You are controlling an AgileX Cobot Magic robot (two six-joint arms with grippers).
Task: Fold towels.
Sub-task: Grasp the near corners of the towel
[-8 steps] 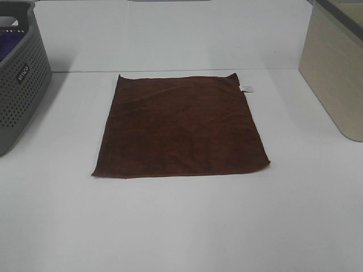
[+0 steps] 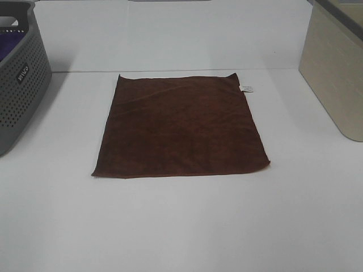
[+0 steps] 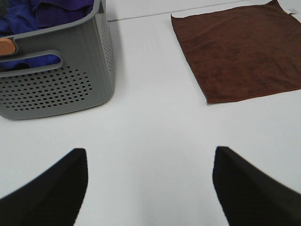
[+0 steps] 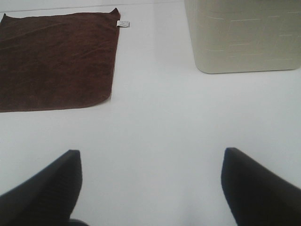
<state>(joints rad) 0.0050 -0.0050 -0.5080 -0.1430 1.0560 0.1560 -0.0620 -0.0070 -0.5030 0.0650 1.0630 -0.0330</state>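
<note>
A dark brown square towel (image 2: 181, 127) lies flat and unfolded in the middle of the white table, with a small white tag (image 2: 247, 89) at its far right corner. It also shows in the left wrist view (image 3: 240, 52) and the right wrist view (image 4: 54, 59). Neither gripper shows in the exterior high view. My left gripper (image 3: 150, 183) is open and empty over bare table, with the towel ahead and to the right. My right gripper (image 4: 150, 183) is open and empty over bare table, off the towel's near right corner.
A grey perforated basket (image 2: 20, 73) stands at the left edge and holds purple cloths (image 3: 42, 12). A beige bin (image 2: 334, 68) stands at the right edge and also shows in the right wrist view (image 4: 240, 35).
</note>
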